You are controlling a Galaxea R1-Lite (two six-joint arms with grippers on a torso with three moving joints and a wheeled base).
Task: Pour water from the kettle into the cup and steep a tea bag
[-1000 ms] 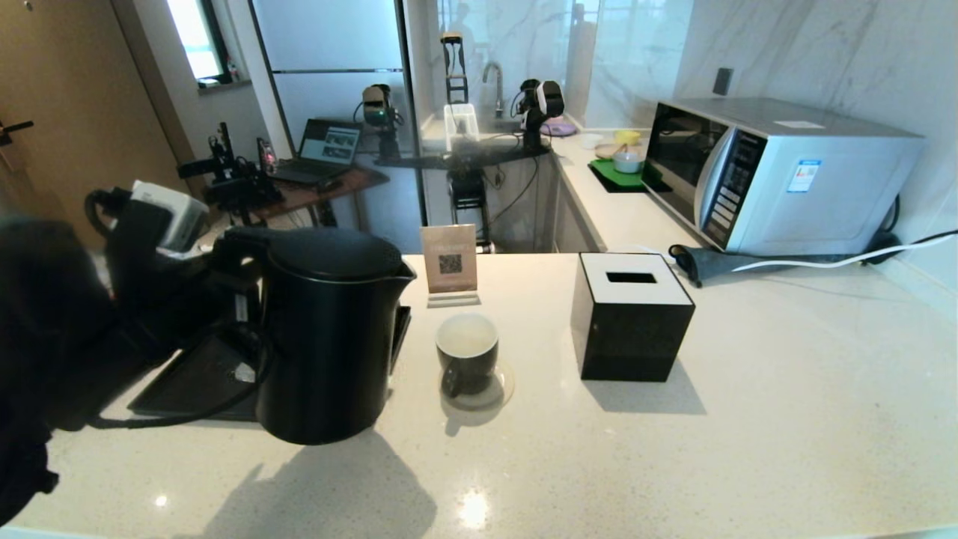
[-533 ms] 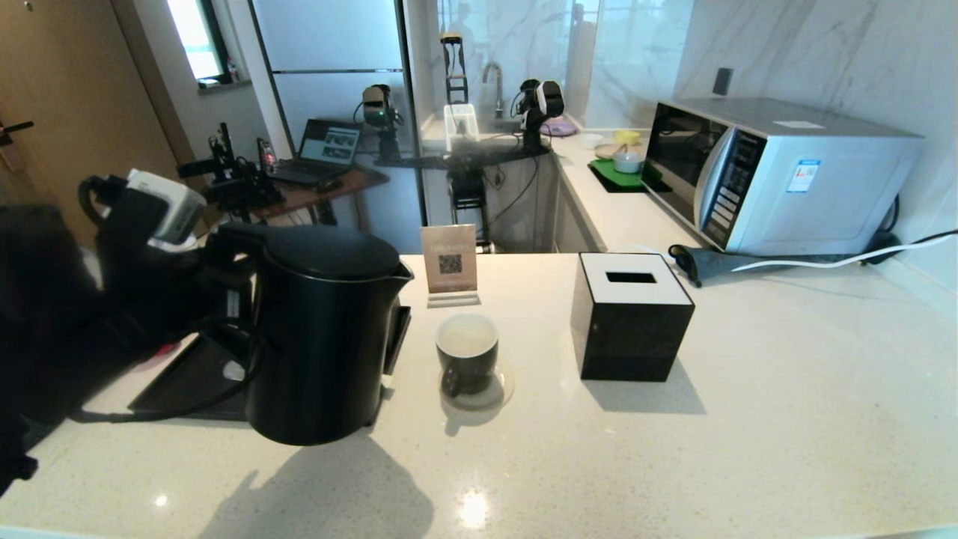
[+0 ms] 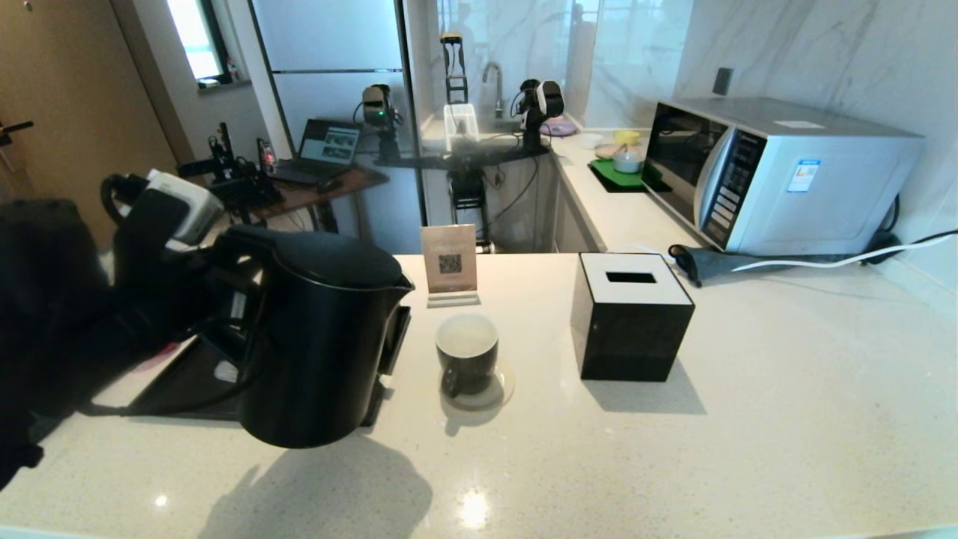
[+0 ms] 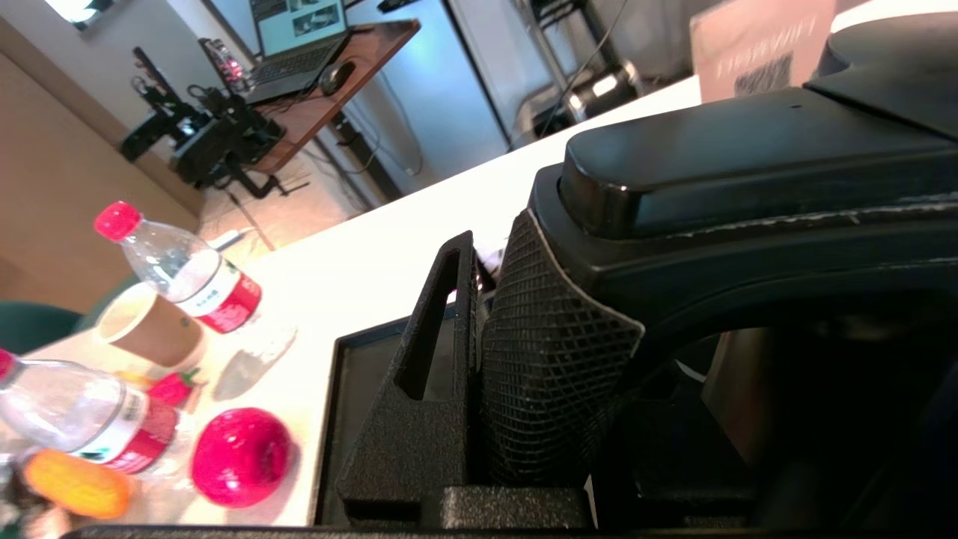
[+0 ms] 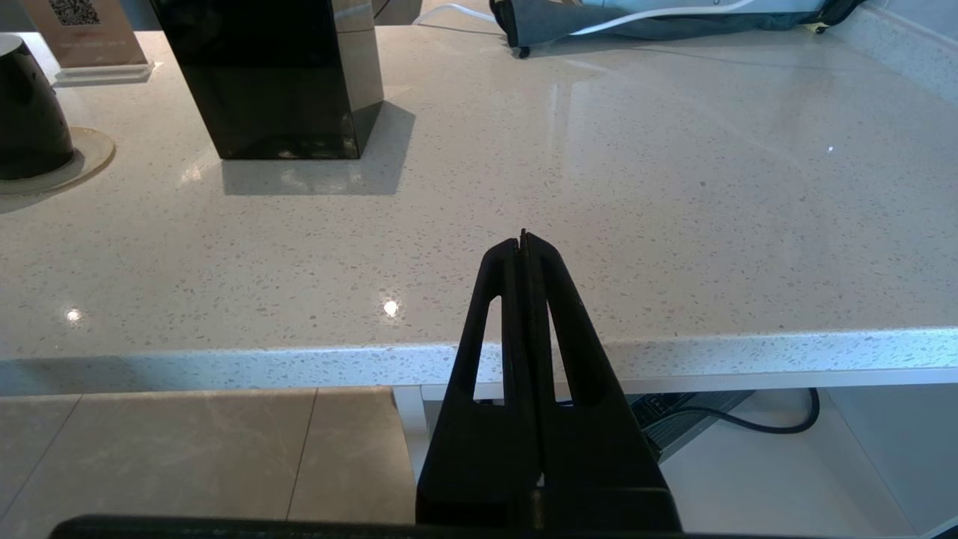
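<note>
A pale speckled stone counter (image 3: 748,419) carries the large matte black electric kettle (image 3: 318,344), tilted spout-first toward the small dark cream-lined mug (image 3: 466,352) just beside it. The left gripper (image 4: 516,299) clamps the kettle's handle; the right gripper (image 5: 524,243) hangs closed, empty, at the counter's edge.

The left arm reaches in over the desk's left edge, its pincer (image 4: 479,299) clamped on a black handle, one finger (image 4: 426,359) showing outside. The right pincer (image 5: 524,247) hangs parked off the desk's front edge, fingers pressed together.
</note>
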